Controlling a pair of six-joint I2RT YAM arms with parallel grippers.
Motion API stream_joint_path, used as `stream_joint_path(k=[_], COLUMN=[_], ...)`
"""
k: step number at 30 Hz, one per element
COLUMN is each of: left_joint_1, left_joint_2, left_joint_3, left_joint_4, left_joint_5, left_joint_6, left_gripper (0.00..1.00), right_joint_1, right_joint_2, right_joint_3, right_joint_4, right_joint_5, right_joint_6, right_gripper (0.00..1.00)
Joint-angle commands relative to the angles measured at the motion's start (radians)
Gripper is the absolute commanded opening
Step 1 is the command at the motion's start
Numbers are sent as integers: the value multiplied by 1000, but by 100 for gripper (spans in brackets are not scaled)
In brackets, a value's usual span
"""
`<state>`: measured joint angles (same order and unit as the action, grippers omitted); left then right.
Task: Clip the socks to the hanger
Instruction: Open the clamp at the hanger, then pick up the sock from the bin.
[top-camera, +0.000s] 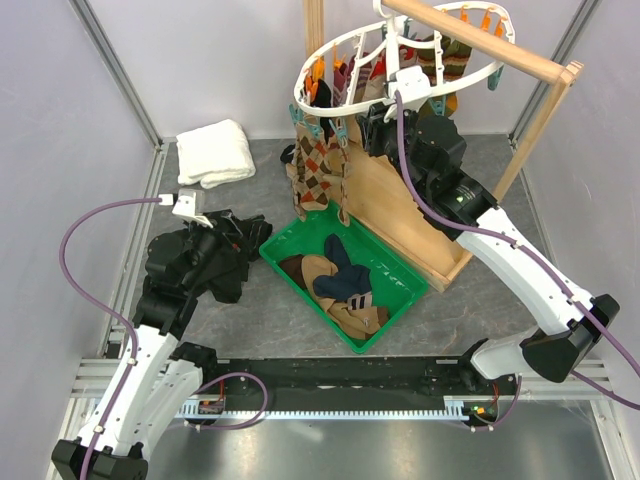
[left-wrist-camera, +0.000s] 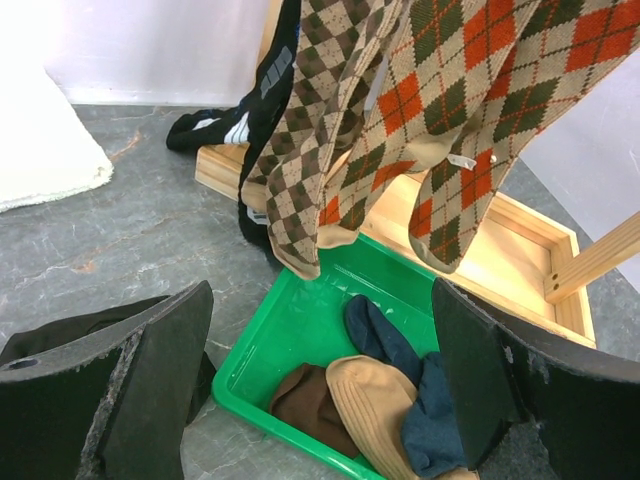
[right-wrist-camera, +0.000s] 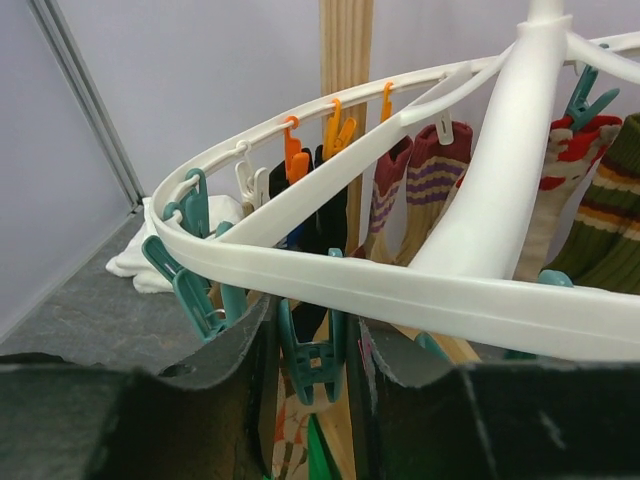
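Loose socks lie in a green bin (top-camera: 395, 300): a navy one (left-wrist-camera: 385, 340), a tan one (left-wrist-camera: 375, 405) and a dark brown one (left-wrist-camera: 300, 400). Argyle socks (top-camera: 318, 170) hang clipped from the white oval hanger (top-camera: 330, 60). My left gripper (top-camera: 240, 238) hovers just left of the bin, open, with nothing between its fingers (left-wrist-camera: 170, 370). Up under the hanger's rim (right-wrist-camera: 400, 290), my right gripper (right-wrist-camera: 312, 345) has its fingers pressed on either side of a dangling teal clip (right-wrist-camera: 318, 355). Striped socks (right-wrist-camera: 430, 190) hang on the far side.
A white towel (top-camera: 214, 152) lies at the back left. A black cloth heap (top-camera: 180, 270) sits under my left arm. The wooden rail stand (top-camera: 400, 215), with its base tray and slanted rail (top-camera: 480, 40), stands behind the bin. More orange and teal clips (right-wrist-camera: 190, 215) dangle along the rim.
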<state>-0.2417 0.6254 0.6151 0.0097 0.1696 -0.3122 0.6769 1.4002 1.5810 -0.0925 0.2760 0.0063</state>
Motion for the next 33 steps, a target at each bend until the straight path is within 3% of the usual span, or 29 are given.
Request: stream_joint_path(k=[1, 7, 17, 23, 33], left_joint_1=[5, 1, -108, -293, -660], left_joint_2=[7, 34, 92, 201, 601], left_joint_3=[5, 9, 37, 112, 388], left_joint_4=[15, 18, -34, -132, -290], left_joint_5=[48, 117, 188, 97, -229], left_joint_6=[-15, 12, 91, 134, 199], left_gripper=[96, 96, 98, 96, 89], right_joint_1=[1, 3, 3, 3, 3], right_joint_2=[-20, -18, -47, -67, -55], right_joint_3=[33, 27, 11, -1, -9], right_joint_4=[-23, -49, -87, -115, -136], right_joint_5=[17, 49, 109, 105, 65], right_joint_6=[89, 165, 245, 230, 210], right_gripper=[16, 0, 0, 1, 1])
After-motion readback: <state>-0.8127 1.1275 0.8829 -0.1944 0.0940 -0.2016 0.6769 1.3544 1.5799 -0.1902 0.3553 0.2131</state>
